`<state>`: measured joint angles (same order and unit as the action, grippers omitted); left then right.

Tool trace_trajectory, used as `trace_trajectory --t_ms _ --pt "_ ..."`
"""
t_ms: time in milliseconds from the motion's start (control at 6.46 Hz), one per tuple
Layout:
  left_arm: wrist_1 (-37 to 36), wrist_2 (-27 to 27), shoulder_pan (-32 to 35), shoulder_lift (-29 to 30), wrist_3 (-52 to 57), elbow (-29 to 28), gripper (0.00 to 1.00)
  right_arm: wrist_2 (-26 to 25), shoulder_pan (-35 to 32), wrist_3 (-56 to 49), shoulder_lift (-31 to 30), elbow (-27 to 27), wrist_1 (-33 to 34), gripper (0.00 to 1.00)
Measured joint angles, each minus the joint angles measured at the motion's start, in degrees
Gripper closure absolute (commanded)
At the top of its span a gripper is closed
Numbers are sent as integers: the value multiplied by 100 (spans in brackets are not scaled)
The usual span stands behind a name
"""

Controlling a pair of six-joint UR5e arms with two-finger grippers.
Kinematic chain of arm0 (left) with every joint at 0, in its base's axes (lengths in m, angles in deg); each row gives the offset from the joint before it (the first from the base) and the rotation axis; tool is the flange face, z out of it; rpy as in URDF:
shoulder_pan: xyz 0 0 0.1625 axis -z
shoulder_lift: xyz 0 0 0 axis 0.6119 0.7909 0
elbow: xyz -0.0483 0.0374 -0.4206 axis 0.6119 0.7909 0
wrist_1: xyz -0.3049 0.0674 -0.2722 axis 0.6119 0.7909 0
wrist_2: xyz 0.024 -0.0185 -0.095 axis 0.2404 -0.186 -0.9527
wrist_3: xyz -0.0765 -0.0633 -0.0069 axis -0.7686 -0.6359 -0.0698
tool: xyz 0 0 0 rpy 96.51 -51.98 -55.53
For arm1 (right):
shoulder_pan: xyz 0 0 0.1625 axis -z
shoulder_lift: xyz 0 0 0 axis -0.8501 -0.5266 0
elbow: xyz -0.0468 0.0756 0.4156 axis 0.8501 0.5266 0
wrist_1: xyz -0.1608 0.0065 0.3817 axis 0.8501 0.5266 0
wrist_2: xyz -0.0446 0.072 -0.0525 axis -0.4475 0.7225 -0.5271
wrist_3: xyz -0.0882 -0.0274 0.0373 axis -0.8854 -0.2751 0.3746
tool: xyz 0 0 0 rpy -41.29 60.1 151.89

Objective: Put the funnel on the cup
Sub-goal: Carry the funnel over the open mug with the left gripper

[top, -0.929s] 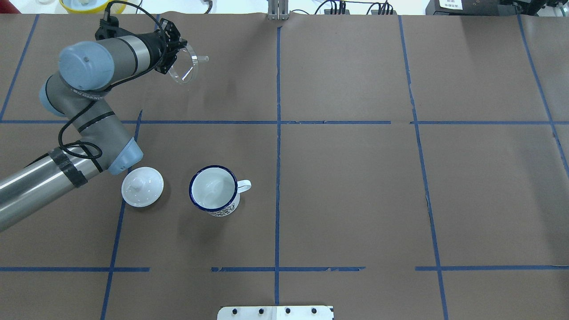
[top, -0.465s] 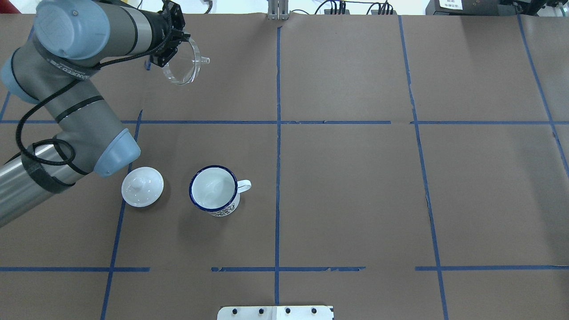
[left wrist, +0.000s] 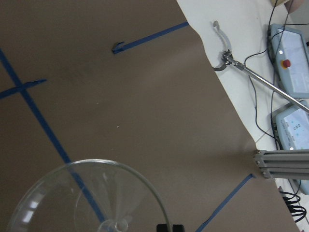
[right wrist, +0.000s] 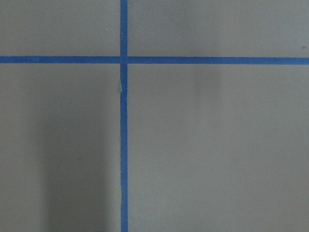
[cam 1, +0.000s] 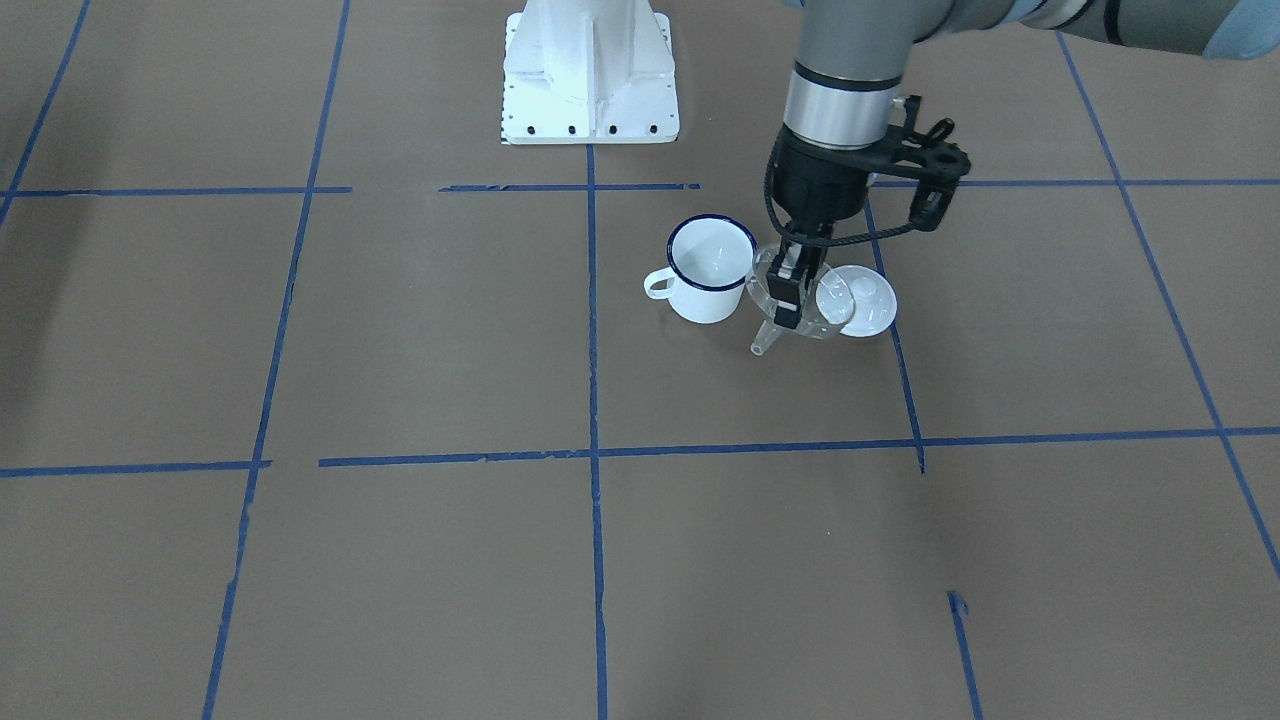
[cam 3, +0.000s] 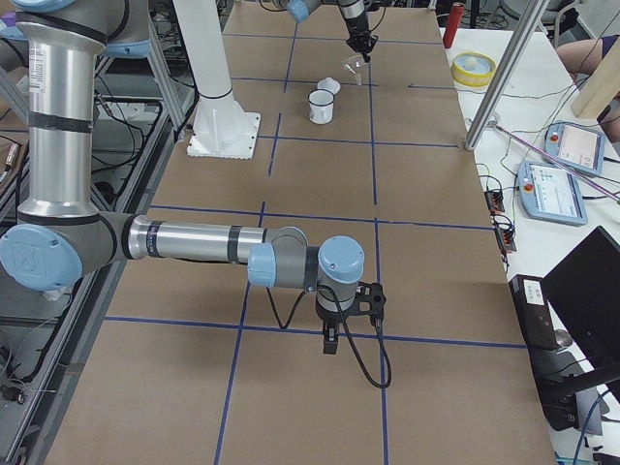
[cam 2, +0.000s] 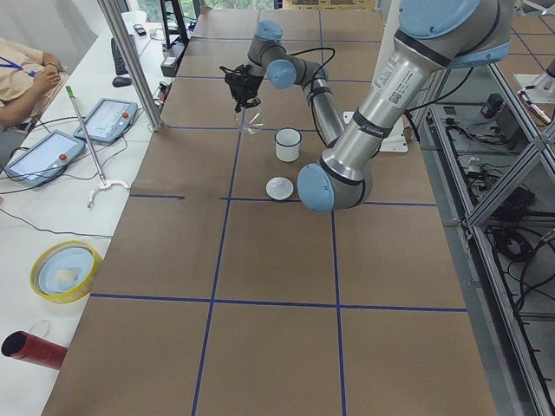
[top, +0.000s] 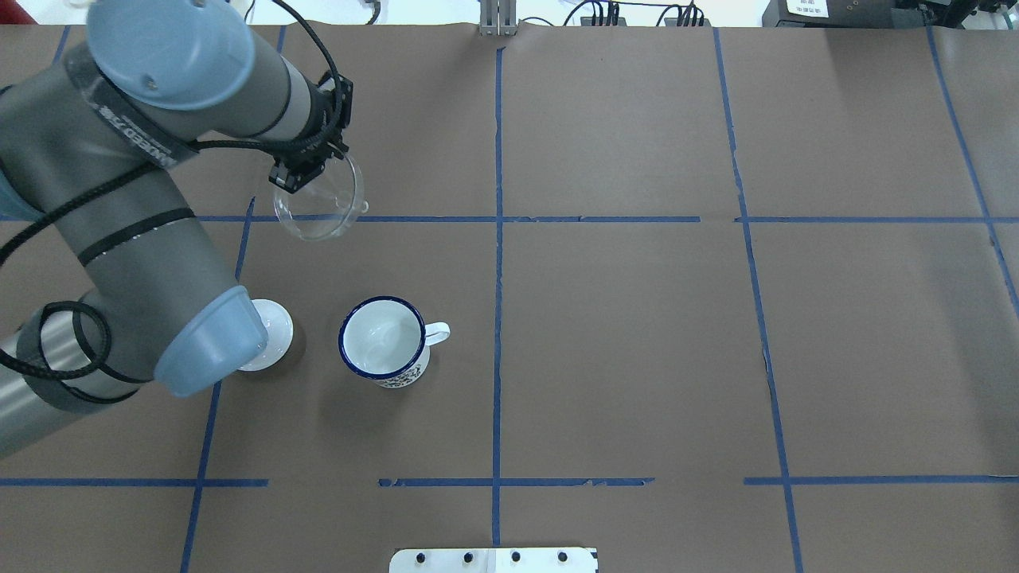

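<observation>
With the left gripper (top: 298, 177) pinching the tilted clear funnel (top: 322, 211) by its rim, the spout could clip and topple the enamel mug (top: 382, 338) at 5 o'clock.

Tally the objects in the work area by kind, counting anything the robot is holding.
clear funnel: 1
enamel mug: 1
white lid: 1
Total: 3

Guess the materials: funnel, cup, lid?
Funnel: clear and glossy, tape lines show through it; plastic by the look, maybe glass.
Cup: glossy white with a dark blue rim; likely enamelled metal, possibly ceramic.
Lid: glossy white with highlights; ceramic or enamel, cannot tell.
</observation>
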<state>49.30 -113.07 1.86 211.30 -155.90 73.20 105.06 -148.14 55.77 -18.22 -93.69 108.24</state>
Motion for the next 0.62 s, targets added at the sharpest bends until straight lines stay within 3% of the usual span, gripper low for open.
trace_trajectory --t_ms 310,619 --pt "-1219 -244 -609 357 -1 65 100 0 0 0 0 0 0 0" --pt "-1436 -345 -845 459 -30 -14 100 0 0 0 0 0 0 0"
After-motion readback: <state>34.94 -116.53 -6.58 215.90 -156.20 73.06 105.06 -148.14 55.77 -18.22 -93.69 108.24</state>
